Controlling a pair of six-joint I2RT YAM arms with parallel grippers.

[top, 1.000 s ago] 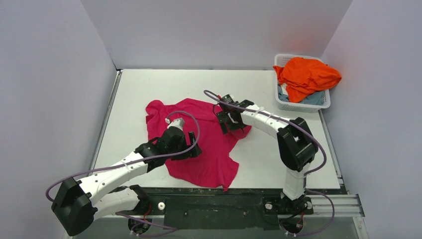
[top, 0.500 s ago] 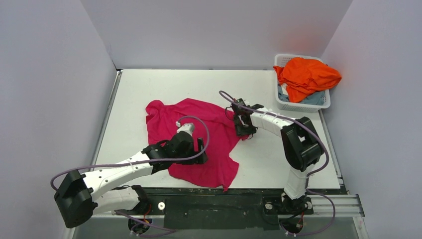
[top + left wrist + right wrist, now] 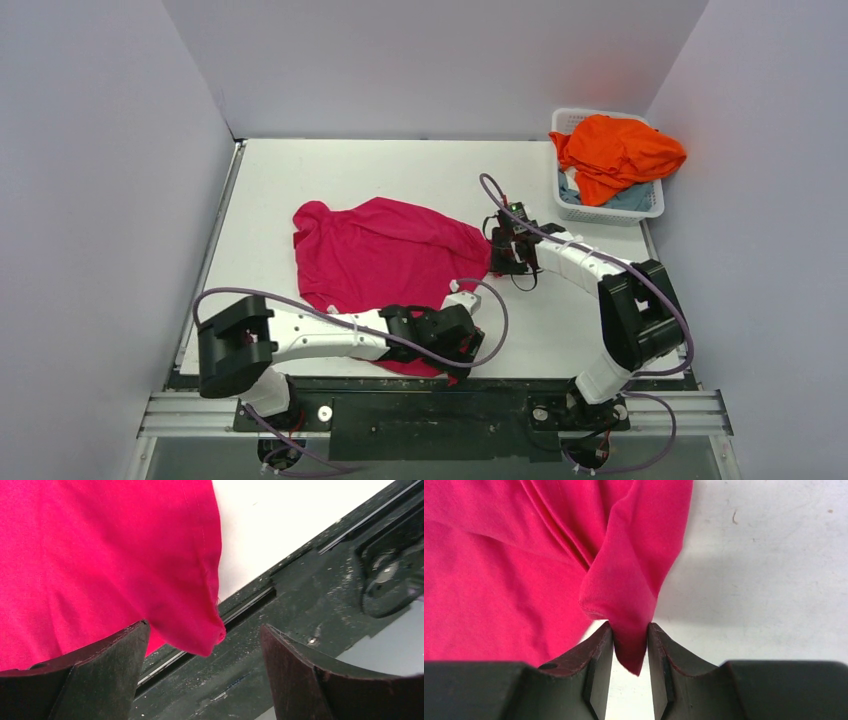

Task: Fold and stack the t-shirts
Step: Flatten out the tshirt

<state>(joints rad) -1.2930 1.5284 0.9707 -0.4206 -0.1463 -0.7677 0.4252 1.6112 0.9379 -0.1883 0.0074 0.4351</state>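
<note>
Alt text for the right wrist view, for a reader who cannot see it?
The right gripper pinches a raised fold of the pink shirt between its dark jaws. The rest of the shirt lies creased to the left, with bare white table to the right.

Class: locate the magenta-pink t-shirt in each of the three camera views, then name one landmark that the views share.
Top external: the magenta-pink t-shirt lies spread left of centre on the white table top.
Left wrist: it fills the upper left; its corner shows inside the open left pincer.
Right wrist: it fills the left and centre; a fold is pinched in the right pincer.
Shared landmark: the white table top.
</note>
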